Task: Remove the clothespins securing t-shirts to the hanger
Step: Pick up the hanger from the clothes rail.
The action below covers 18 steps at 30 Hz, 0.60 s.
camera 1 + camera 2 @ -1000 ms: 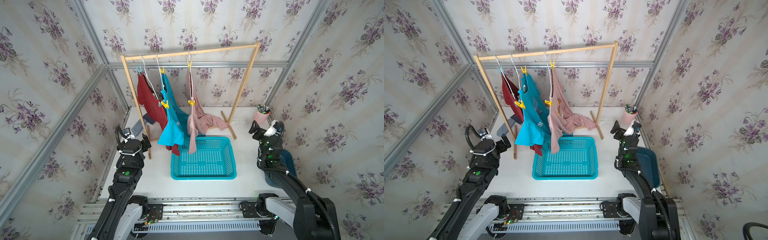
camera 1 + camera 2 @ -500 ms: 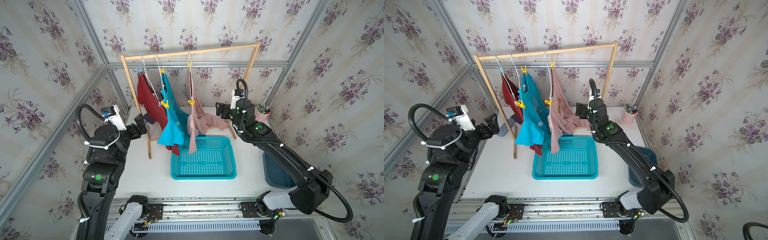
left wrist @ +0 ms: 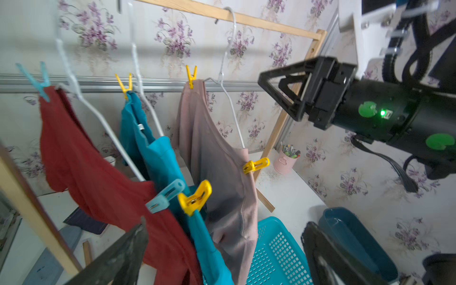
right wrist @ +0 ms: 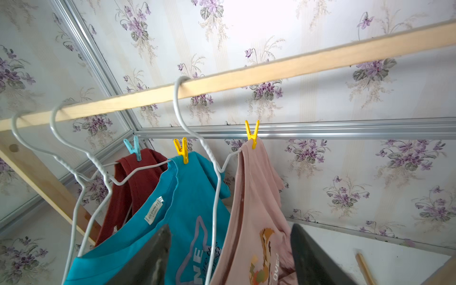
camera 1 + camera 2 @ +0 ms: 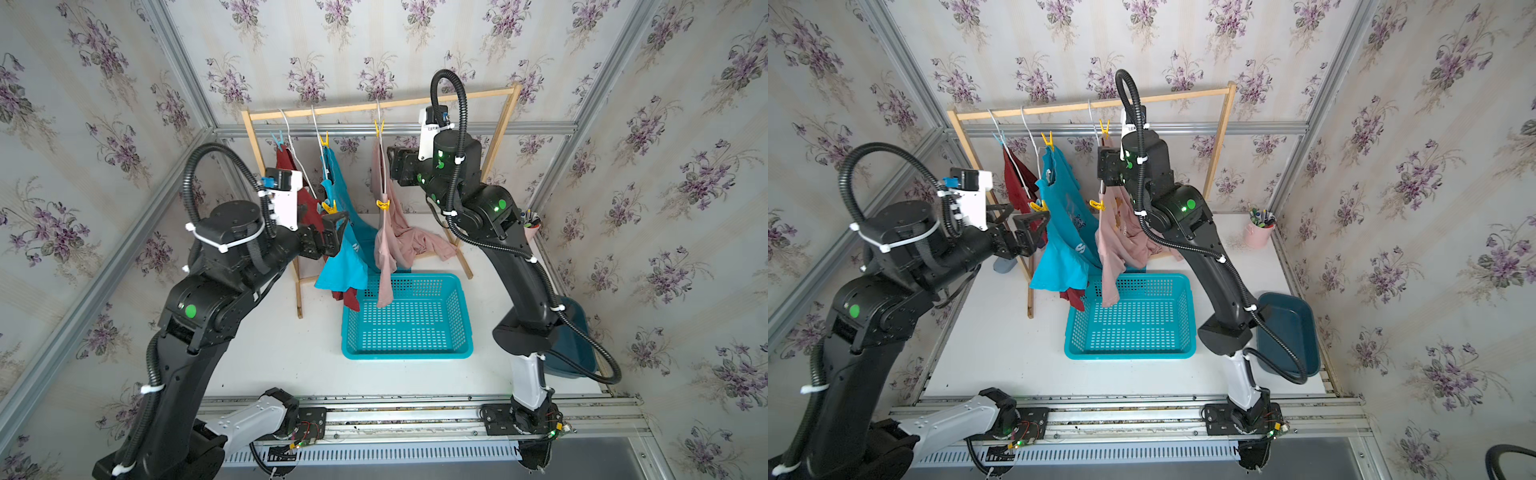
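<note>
Three t-shirts hang on white wire hangers from a wooden rail: dark red (image 3: 98,182), turquoise (image 3: 158,158), pale pink (image 3: 217,158). On the upper shoulders sit a light blue clothespin (image 4: 133,148) and two yellow ones (image 4: 181,149) (image 4: 252,133). On the lower shoulders sit a light blue clothespin (image 3: 165,195) and two yellow ones (image 3: 195,197) (image 3: 255,165). My left gripper (image 5: 338,232) (image 3: 227,251) is open just short of the lower pins. My right gripper (image 5: 392,166) (image 4: 229,256) is open beside the pink shirt, below its upper pin.
A turquoise basket (image 5: 405,353) stands on the white table under the shirts. A dark blue bin (image 5: 1287,332) lies by the right arm's base. A pink cup of pens (image 5: 1258,232) sits at the back right. The rack's wooden post (image 5: 297,291) stands near my left arm.
Both arms have risen from low over the table's front and reached toward the rack, the left to the lower pins and the right to the pink shirt's upper side.
</note>
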Each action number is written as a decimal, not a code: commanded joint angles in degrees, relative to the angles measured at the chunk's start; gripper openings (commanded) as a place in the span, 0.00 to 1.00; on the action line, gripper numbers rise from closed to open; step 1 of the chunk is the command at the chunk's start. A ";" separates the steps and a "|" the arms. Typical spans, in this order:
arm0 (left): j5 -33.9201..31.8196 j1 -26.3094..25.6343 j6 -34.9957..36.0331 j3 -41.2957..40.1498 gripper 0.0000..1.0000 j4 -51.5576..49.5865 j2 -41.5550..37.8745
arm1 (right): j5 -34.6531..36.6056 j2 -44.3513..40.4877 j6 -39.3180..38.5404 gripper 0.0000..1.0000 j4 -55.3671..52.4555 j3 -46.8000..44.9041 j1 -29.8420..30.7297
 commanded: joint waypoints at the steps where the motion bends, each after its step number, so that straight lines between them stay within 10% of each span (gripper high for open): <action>1: -0.89 -1.95 2.92 0.73 1.00 -1.54 0.44 | -3.15 -0.39 0.72 0.81 -4.35 -2.91 0.37; 10: -1.21 -2.42 3.37 0.47 1.00 -1.75 1.84 | -3.18 5.55 0.13 0.80 -6.28 4.34 0.35; 18: 0.58 -3.62 2.55 23.57 0.98 -8.24 19.22 | 2.24 4.83 -1.29 0.82 -8.64 8.65 0.38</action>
